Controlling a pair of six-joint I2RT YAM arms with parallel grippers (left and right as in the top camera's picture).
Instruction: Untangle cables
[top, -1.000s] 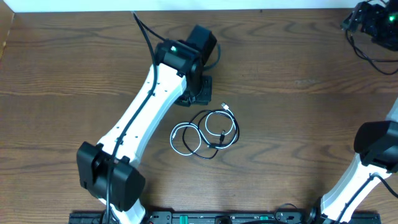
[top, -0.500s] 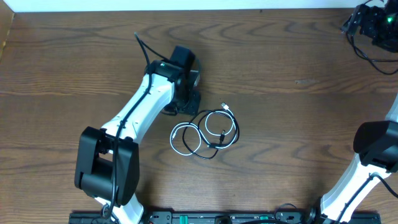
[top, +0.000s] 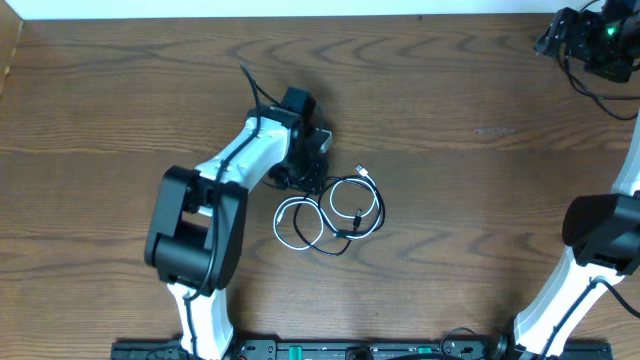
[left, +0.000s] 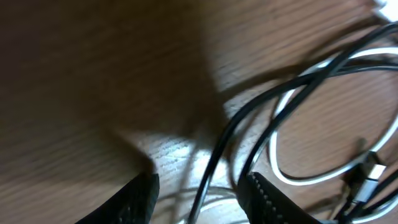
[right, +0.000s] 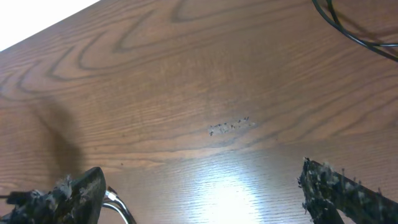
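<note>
The cables lie tangled mid-table: a black cable (top: 377, 209) looped over a white cable (top: 284, 216), with a small white plug (top: 363, 172) at the top. My left gripper (top: 312, 168) is low at the tangle's upper left edge. In the left wrist view it (left: 199, 200) is open, and a strand of the black cable (left: 216, 158) runs between its fingers without being pinched; the white cable (left: 310, 181) curves to the right. My right gripper (top: 552, 38) hovers at the far right corner. Seen from the right wrist, it (right: 205, 186) is wide open over bare wood.
Thick black robot wires (top: 590, 88) trail near the far right corner and show in the right wrist view (right: 348, 32). A pale scuff (top: 495, 130) marks the wooden table (top: 480, 230). The left arm's folded links (top: 195, 230) stand left of the tangle.
The left arm has folded in, and its gripper has come down and toward the cables' upper left edge. The cables have not shifted. The right gripper has edged slightly left.
</note>
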